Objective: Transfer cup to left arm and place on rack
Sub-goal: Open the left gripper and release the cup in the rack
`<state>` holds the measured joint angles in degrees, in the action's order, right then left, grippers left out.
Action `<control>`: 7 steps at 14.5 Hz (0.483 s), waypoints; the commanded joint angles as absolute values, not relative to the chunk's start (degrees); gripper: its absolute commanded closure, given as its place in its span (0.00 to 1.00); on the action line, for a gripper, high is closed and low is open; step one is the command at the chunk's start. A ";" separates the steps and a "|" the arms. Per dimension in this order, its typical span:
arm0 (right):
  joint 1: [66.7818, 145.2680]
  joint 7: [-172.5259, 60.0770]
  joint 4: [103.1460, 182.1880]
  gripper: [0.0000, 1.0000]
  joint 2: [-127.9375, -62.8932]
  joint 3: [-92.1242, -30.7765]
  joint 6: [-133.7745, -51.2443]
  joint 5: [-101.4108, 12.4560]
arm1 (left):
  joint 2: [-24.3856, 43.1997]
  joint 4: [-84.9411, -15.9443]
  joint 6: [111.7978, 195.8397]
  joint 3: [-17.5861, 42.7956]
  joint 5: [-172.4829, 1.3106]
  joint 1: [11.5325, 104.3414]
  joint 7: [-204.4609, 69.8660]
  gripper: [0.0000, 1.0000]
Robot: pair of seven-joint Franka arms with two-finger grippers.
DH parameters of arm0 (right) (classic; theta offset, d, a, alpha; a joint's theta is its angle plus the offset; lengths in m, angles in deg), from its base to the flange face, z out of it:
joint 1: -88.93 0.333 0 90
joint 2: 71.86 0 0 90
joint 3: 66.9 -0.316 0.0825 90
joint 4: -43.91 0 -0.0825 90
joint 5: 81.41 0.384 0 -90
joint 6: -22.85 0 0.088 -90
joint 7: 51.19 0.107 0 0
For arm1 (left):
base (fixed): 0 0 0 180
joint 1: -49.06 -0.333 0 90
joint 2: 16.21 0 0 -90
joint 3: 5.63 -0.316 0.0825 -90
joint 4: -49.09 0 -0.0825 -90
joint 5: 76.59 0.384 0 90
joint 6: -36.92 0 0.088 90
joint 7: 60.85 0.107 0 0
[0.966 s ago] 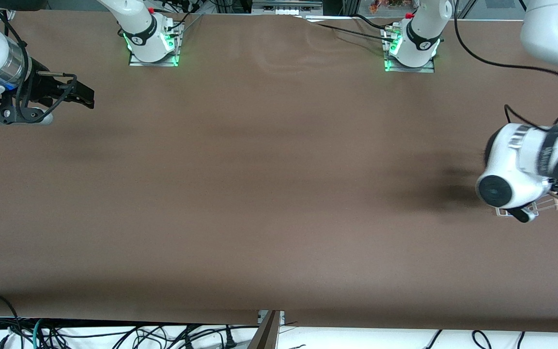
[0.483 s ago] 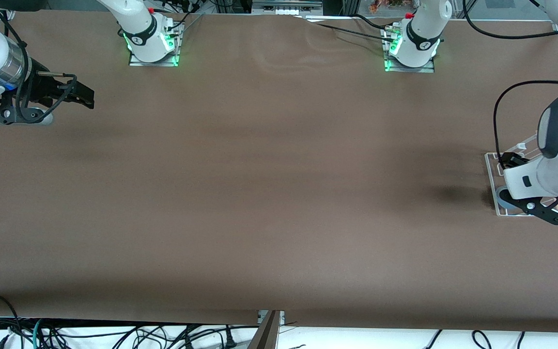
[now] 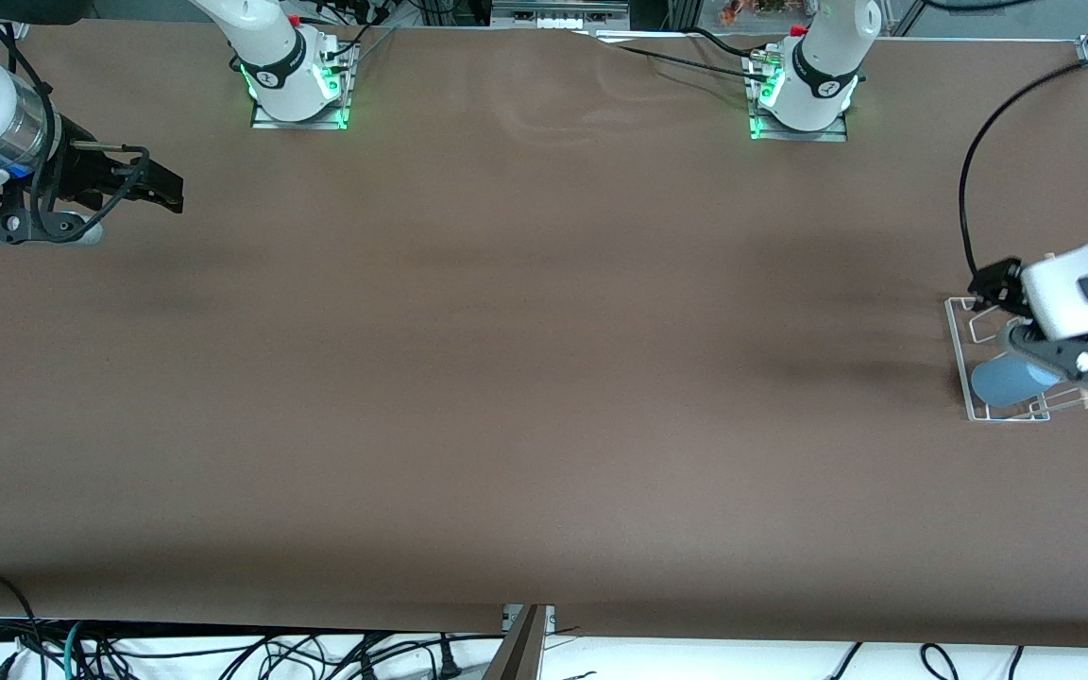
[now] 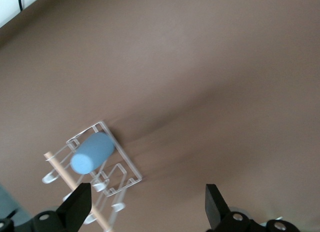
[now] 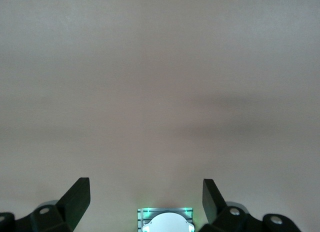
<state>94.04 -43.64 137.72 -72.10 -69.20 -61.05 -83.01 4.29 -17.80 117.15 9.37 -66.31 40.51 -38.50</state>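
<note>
The light-blue cup (image 3: 1011, 381) lies on its side on the white wire rack (image 3: 961, 321), at the left arm's end of the table. My left gripper (image 3: 999, 304) hangs over the rack, open and empty, clear of the cup. In the left wrist view the cup (image 4: 92, 153) rests among the rack's prongs (image 4: 125, 164) beside the wooden rod (image 4: 75, 184), and the left gripper (image 4: 148, 209) has its jaws wide apart. My right gripper (image 3: 171, 192) waits over the right arm's end of the table, open and empty, as the right wrist view (image 5: 146, 202) also shows.
Both arm bases (image 3: 298, 80) (image 3: 804, 85) stand lit green along the table edge farthest from the front camera. A black cable (image 3: 978, 179) loops over the table by the left arm. Brown table surface (image 3: 544, 378) lies between the grippers.
The left arm has swung and lifted off the rack, uncovering the cup, which stays lying on the rack. The right arm has not moved.
</note>
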 commanded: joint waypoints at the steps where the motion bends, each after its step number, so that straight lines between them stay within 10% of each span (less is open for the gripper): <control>1: 94.02 -43.46 136.72 0.01 -72.39 -69.18 -60.65 -83.26 | -9.93 -37.77 128.55 2.03 -76.13 43.51 -51.73 0.00; 7: 94.02 -43.46 136.72 0.01 -72.39 -69.10 -60.56 -83.26 | -15.69 -48.46 136.06 -2.55 -75.63 49.50 -60.76 0.00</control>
<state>94.04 -43.64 137.71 -72.13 -69.14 -61.05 -83.01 -13.24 -45.09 134.27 -0.32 -75.20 47.83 -59.63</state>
